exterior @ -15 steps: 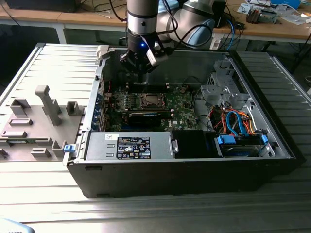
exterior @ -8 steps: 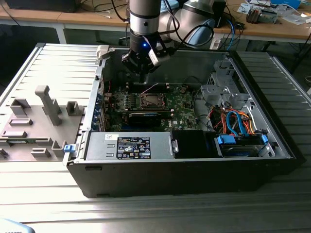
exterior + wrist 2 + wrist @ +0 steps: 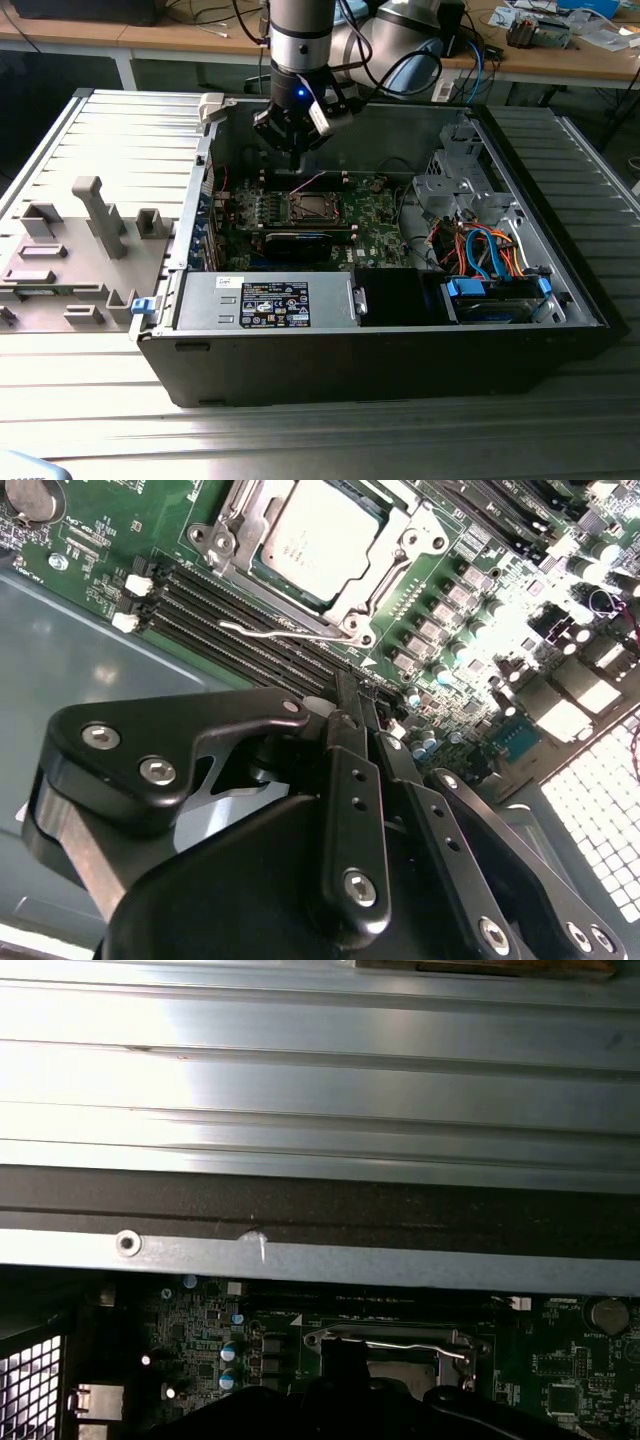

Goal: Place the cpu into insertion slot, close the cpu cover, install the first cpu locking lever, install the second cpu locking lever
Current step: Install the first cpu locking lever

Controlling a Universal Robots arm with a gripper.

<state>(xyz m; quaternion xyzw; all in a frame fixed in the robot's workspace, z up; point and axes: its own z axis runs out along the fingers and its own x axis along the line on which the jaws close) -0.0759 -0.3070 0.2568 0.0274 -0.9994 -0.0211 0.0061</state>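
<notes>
The cpu (image 3: 320, 535), a silvery square chip, lies in the insertion slot (image 3: 313, 207) on the green motherboard (image 3: 90, 530). The cpu cover (image 3: 405, 555), a silvery frame, lies flat around the chip. A thin wire locking lever (image 3: 285, 632) slants up from the socket's corner over the black memory slots; it is not latched. My gripper (image 3: 357, 695) hovers above the board a little short of the socket, its black fingers (image 3: 345, 730) together with nothing between them. In the exterior view the gripper (image 3: 293, 150) hangs over the back of the open case, just behind the slot. The lever (image 3: 400, 1345) also shows in the first wrist view.
The open computer case (image 3: 400, 350) rests on a ribbed metal table. A power supply (image 3: 265, 300) lies at the front, a drive cage with orange and blue cables (image 3: 485, 260) on the exterior view's right. A grey fixture tray (image 3: 70, 250) stands left of the case. The case wall (image 3: 320, 1210) rises close by.
</notes>
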